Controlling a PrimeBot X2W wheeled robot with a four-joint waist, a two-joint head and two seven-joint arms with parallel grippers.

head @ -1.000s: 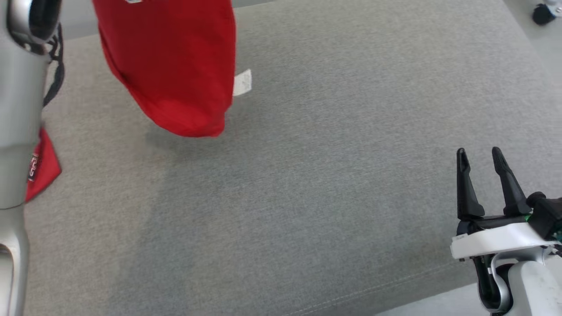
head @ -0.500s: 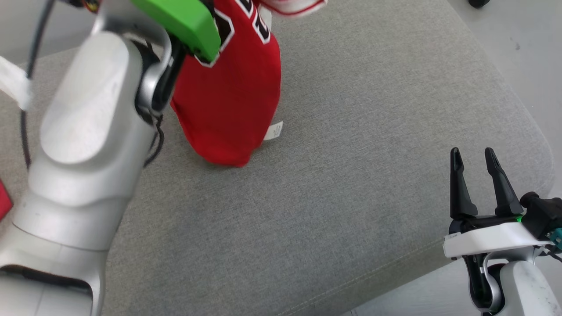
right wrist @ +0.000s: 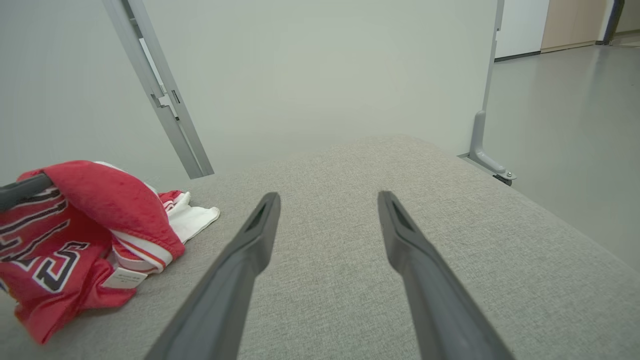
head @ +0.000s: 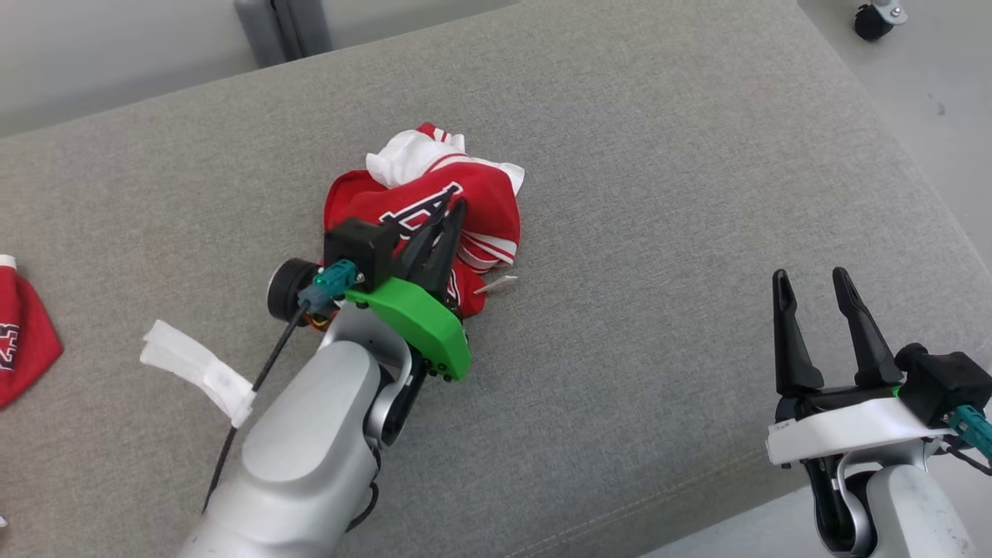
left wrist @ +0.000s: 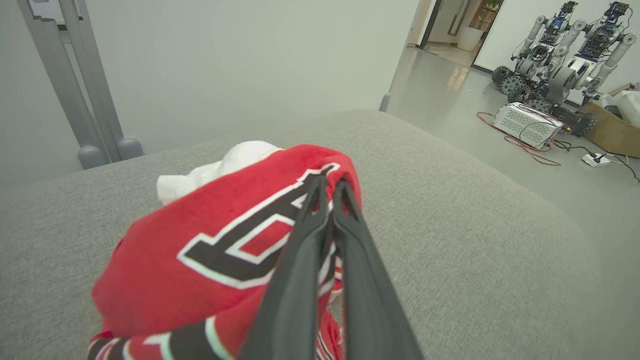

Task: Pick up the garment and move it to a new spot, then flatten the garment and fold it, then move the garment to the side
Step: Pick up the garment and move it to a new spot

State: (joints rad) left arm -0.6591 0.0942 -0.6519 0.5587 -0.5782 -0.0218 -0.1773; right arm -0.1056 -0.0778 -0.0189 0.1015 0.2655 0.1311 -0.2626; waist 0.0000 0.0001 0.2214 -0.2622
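The red garment (head: 484, 205) lies bunched in a heap at the middle of the grey cushion (head: 659, 155), with white lining showing on the heap's far side. The left end effector (head: 449, 211) is clamped together on a fold at the heap's top. The right end effector (head: 810, 279) hovers over the cushion's near right corner, fingers apart and empty. Another red cloth (head: 23, 341) lies at the cushion's left edge.

Garment (head: 490, 203), hanging before, now heaped on cushion (head: 659, 194); left jaws lowered with it.
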